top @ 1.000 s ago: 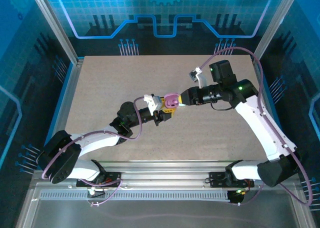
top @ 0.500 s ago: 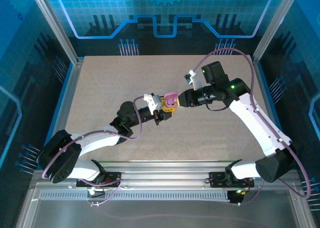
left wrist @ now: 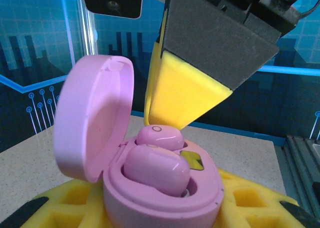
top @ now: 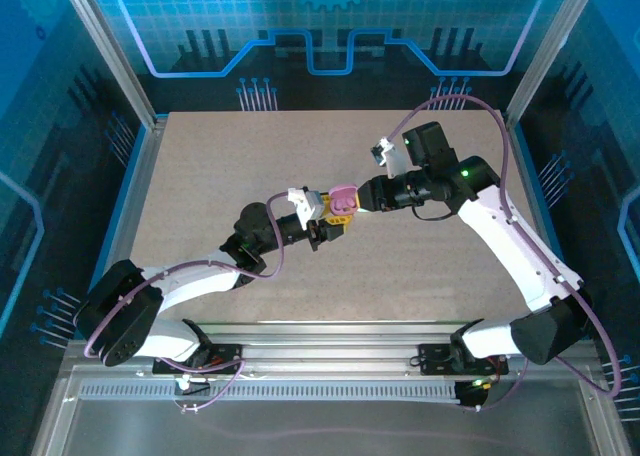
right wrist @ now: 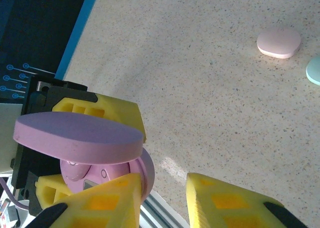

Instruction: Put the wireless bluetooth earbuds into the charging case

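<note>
The glossy pink plastic charging case, its round lid hinged open, is cradling two smooth pink wireless earbuds in its wells. The left gripper is clenching the case between yellow foam pads. The right gripper is hovering spread above, one pad seemingly touching an earbud. A speckled beige table is lying beneath, with blue-patterned walls around

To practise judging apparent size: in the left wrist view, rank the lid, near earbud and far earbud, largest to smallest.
1. Lid.
2. Near earbud.
3. Far earbud, but it is partly hidden behind the near one and farther from the camera, so their true sizes may match.
</note>
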Controlling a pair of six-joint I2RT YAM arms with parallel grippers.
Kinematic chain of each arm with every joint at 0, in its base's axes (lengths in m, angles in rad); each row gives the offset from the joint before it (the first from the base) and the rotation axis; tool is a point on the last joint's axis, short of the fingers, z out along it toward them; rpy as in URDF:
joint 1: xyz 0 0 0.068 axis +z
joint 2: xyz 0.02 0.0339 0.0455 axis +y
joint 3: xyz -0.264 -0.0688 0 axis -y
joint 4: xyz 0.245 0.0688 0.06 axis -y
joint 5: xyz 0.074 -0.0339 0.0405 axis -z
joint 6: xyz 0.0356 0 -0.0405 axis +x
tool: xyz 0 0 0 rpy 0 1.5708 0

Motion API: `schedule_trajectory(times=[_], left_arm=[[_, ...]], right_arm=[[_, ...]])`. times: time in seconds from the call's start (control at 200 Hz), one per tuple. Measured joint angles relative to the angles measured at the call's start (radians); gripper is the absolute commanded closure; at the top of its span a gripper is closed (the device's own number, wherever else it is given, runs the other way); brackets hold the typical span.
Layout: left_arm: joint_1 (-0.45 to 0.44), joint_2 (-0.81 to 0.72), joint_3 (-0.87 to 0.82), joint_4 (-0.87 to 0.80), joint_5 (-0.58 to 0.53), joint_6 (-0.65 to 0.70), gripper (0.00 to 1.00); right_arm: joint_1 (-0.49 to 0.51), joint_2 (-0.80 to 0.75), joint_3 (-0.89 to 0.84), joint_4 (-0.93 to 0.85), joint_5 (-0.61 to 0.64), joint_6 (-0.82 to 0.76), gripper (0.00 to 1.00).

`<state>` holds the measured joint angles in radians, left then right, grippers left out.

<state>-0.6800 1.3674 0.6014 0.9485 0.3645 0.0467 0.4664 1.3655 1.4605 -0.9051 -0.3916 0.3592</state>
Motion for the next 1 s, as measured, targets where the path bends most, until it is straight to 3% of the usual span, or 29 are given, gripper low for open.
schedule_trajectory(times=[0.28,0.5,0.83,1.001], left_arm=[[0.0,0.0,0.0,0.0,0.0,0.0,0.69],[0.0,0.0,0.0,0.0,0.002,0.001,0.69],[-0.002,-0.005,0.0,-0.003,0.026,0.001,0.69],[-0.003,-0.014,0.0,-0.008,0.025,0.001,0.69]], right_arm=[[-0.008,-0.031,0.0,0.009,0.025,0.024,0.62],[-0.04,-0.095,0.002,0.128,-0.027,0.112,0.53],[-0.034,0.128,0.149,0.073,-0.091,0.111,0.52],[-0.027,0.153,0.146,0.009,-0.13,0.072,0.51]])
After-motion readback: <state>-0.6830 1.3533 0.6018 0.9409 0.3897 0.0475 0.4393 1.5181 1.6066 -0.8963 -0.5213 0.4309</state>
